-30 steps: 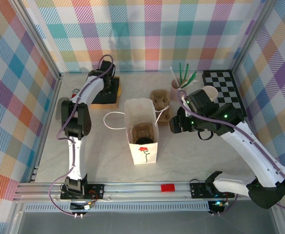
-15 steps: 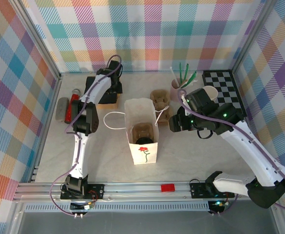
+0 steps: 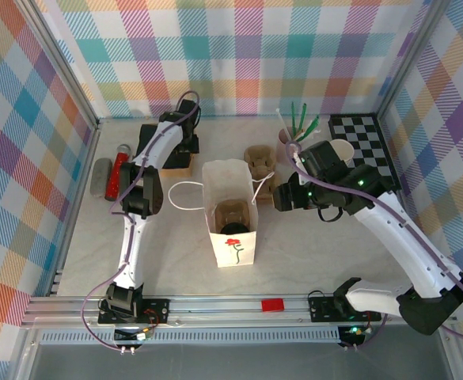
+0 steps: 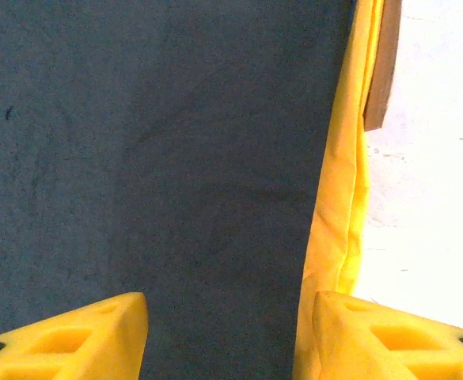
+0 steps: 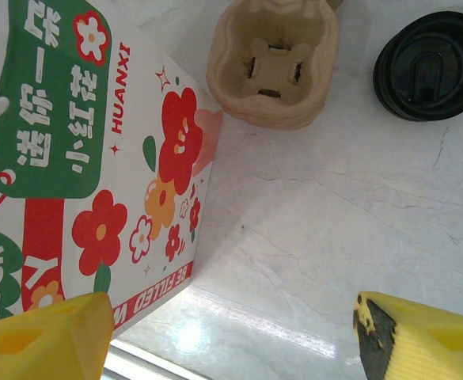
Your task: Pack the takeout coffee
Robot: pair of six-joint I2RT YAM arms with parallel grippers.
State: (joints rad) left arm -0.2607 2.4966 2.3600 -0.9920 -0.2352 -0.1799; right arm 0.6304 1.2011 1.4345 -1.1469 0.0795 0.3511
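the takeout coffee stood on the pale, marble-like table, outside the bag. the right wrist view looked down on it, so it appeared as a round, glossy black plastic lid with a raised oval in the middle. its sides were hidden from that angle. near it on the left lay a pulp cup holder, rough and beige, with soft rounded lobes and a cross-shaped cut in its cup well.

the right gripper hung released above the bare table. its yellow fingers were spread wide with nothing between them. it was beside the paper bag, a tall white bag standing upright with an open mouth and thin string handles. the bag's side wall was smooth and printed with red flowers and a green label.

the left gripper was at the far side of the table, over a flat dark pad with a matte, felt-like surface. a folded yellow border ran along the pad's edge. its yellow fingers stood apart and grasped nothing.
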